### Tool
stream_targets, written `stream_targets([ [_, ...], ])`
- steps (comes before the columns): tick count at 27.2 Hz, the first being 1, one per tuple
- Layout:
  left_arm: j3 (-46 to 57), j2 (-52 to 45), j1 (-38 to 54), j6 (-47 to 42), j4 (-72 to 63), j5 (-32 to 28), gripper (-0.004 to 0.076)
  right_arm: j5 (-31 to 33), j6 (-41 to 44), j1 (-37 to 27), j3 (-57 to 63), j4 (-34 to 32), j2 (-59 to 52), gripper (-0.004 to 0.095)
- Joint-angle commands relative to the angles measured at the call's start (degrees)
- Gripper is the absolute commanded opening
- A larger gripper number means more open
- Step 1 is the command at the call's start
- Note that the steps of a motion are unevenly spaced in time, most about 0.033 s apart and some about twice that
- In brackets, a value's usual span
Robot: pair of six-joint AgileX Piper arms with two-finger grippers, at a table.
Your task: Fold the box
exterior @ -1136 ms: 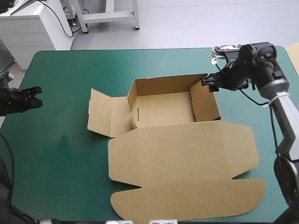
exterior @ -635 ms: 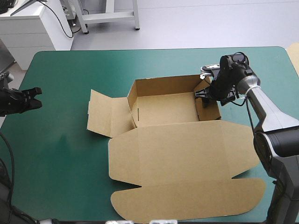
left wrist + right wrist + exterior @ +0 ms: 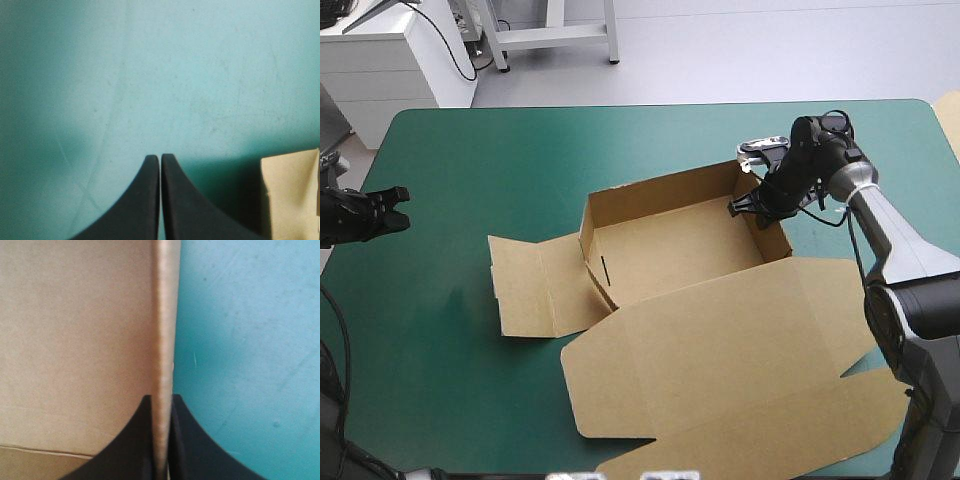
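The brown box (image 3: 670, 250) lies mid-table as an open tray with raised walls, its wide lid (image 3: 720, 370) flat toward the near edge and a side flap (image 3: 525, 285) flat to the left. My right gripper (image 3: 748, 203) is shut on the box at the top of its right wall near the far right corner. In the right wrist view the wall's edge (image 3: 162, 340) runs straight up between the black fingers (image 3: 187, 440). My left gripper (image 3: 390, 210) hovers shut over the table's left edge, apart from the box. In the left wrist view its fingers (image 3: 150, 200) meet, a corner of brown board (image 3: 292, 195) beside them.
Bare teal-green cover (image 3: 500, 160) stretches across the far and left parts of the table. The lid's rounded flap (image 3: 770, 445) reaches the table's near edge.
The right gripper closed on the right wall and the whole box has swung, its left side moving toward the near edge and left. The left arm stayed put.
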Motion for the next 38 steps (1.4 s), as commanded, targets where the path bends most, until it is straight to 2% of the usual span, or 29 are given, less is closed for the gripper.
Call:
stream_targets([
  [1,-1.3,-2.8,0.0,0.9,-3.8,-0.8,-0.0008,0.8,0.9,-0.4,-1.7,0.2,-10.5,-0.0021],
  [5,-1.3,-2.8,0.0,1.0,-6.2,-0.1,-0.0008,0.8,2.1,-0.4,-1.6,1.5,-24.3,-0.0019],
  [15,-1.3,-2.8,-0.4,1.2,-6.3,-1.0,-0.0008,0.8,5.0,-0.4,-1.6,1.5,-41.4,-0.0019],
  [19,-1.3,-2.8,-3.5,1.5,-7.1,-0.2,-0.0008,0.7,4.4,-0.4,-1.6,1.5,-41.9,-0.0019],
  [23,-1.2,-2.8,-10.3,7.0,-14.5,3.4,-0.0008,0.5,4.4,-0.4,-1.6,1.5,-40.1,-0.0019],
  [27,-1.2,-2.8,-17.2,9.6,-21.5,6.0,-0.0008,-2.4,4.8,-0.4,-1.7,1.5,-38.6,-0.002],
  [30,-1.2,-2.8,-21.0,9.6,-21.8,6.9,-0.0008,-3.9,5.0,-0.4,-1.8,1.2,-38.0,-0.0021],
  [35,-0.5,-4.5,-24.0,9.6,-21.5,7.2,-0.0008,-4.8,5.6,-0.4,-1.8,0.4,-36.6,-0.0021],
  [38,2.5,-7.8,-24.5,10.2,-21.7,4.9,-0.0008,-5.1,6.0,-0.4,-1.8,0.4,-35.6,-0.002],
])
